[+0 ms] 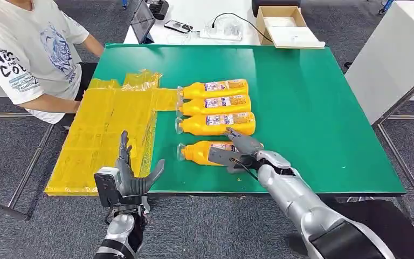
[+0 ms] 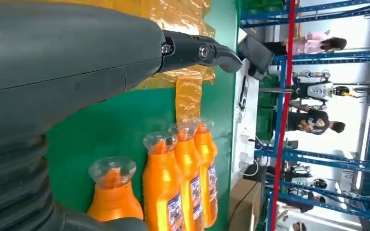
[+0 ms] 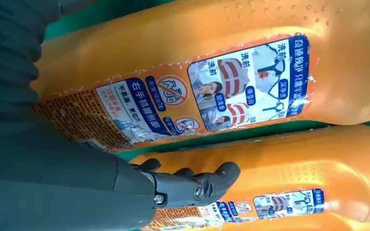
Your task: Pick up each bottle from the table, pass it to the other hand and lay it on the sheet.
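The right hand's fingers (image 1: pixel 236 141) are draped over the nearest bottle (image 1: pixel 202 152), which lies on its side on the green counter (image 1: pixel 312 108) — they have not closed on it. The left hand (image 1: pixel 129 175) is held up with its fingers spread wide, holding nothing, just beside the yellow sheet (image 1: pixel 108 124). Three more bottles (image 1: pixel 215 105) are lined up beyond the first, caps toward the sheet. No bottle is seen on the sheet, so all four seem to be left. A seated person (image 1: pixel 27 54) is at the counter's far-left corner — a white desk (image 1: pixel 194 16) with a cardboard box (image 1: pixel 285 24) stands behind, on grey carpet.
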